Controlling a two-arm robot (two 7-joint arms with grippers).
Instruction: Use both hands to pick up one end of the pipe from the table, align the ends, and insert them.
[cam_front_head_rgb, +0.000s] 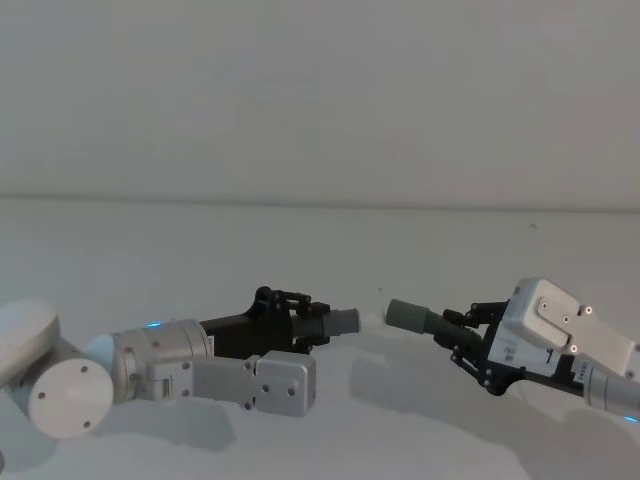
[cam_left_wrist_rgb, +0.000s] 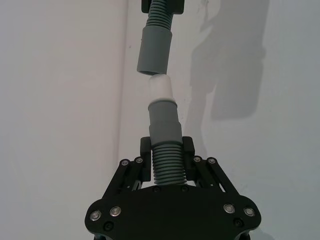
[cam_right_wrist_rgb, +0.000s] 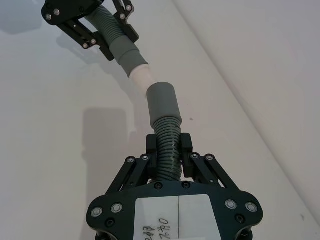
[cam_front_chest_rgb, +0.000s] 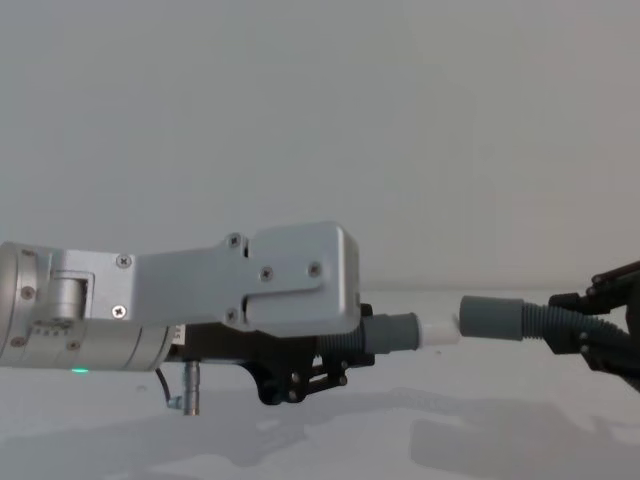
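My left gripper (cam_front_head_rgb: 298, 322) is shut on the ribbed part of one dark grey pipe piece (cam_left_wrist_rgb: 165, 131), whose cuff ends in a white spigot (cam_left_wrist_rgb: 161, 89). Opposite it, my right gripper (cam_front_head_rgb: 462, 336) is shut on the ribs of the other pipe piece (cam_right_wrist_rgb: 168, 135), with its smooth grey cuff (cam_right_wrist_rgb: 162, 102) pointing at the spigot (cam_right_wrist_rgb: 142, 77). Both pieces are held above the white table (cam_front_head_rgb: 300, 240), roughly in line. In the chest view the spigot (cam_front_chest_rgb: 438, 333) has its tip right at the mouth of the right cuff (cam_front_chest_rgb: 492, 317), not visibly inside it.
The table's far edge meets a plain pale wall (cam_front_head_rgb: 320, 100) behind the arms. The left arm's silver body (cam_front_chest_rgb: 150, 300) lies low across the front left. Shadows of both grippers fall on the bare surface beneath them.
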